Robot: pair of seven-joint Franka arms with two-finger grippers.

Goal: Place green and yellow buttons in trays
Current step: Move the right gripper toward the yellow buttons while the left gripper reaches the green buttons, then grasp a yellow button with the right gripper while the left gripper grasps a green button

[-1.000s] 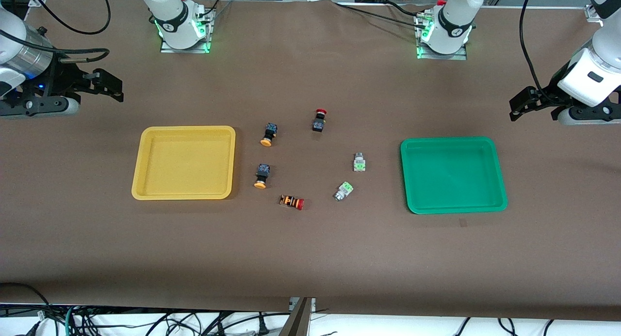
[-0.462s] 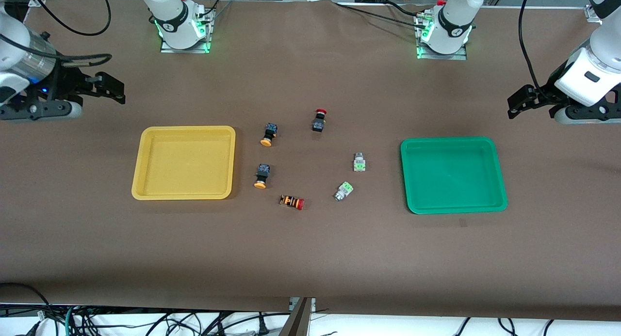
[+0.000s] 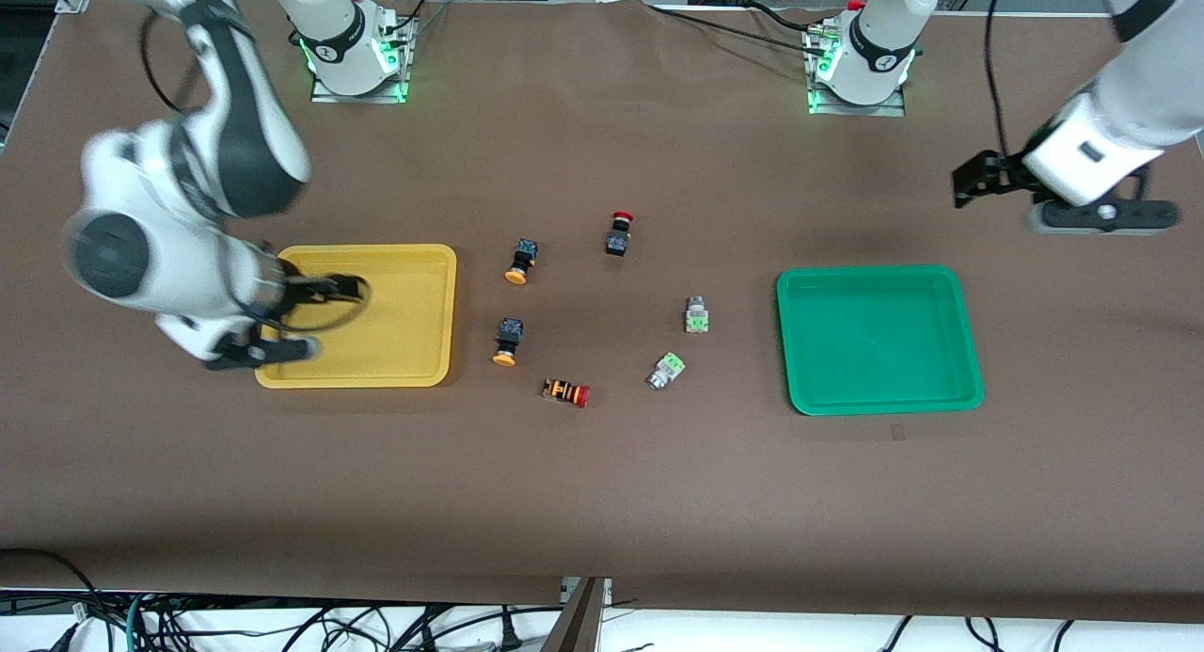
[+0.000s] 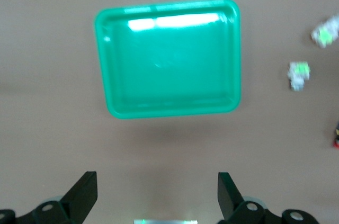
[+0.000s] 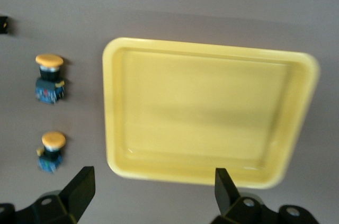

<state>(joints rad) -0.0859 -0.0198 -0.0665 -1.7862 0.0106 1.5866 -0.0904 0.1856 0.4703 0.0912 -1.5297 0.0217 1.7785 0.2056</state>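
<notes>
Nothing picked up yet, both trays bare.

Yellow buttons (image 3: 515,261) (image 3: 507,341) lie beside the yellow tray (image 3: 282,374), green buttons (image 3: 696,315) (image 3: 666,371) near the green tray (image 3: 785,346). Probably light, hard, roll-prone; pinch the square bodies. Right gripper (image 3: 331,289) over the yellow tray, left gripper (image 3: 974,183) over bare table, both spread wide, holding nothing. Plenty of room, just dodge the red-capped switches (image 3: 617,232) (image 3: 566,391).

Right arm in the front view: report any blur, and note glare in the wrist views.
Front view: the right arm is motion-smeared over the yellow tray; its right gripper is soft. Left wrist view: white glare streak on the green tray. Right wrist view: no hard glare.
</notes>
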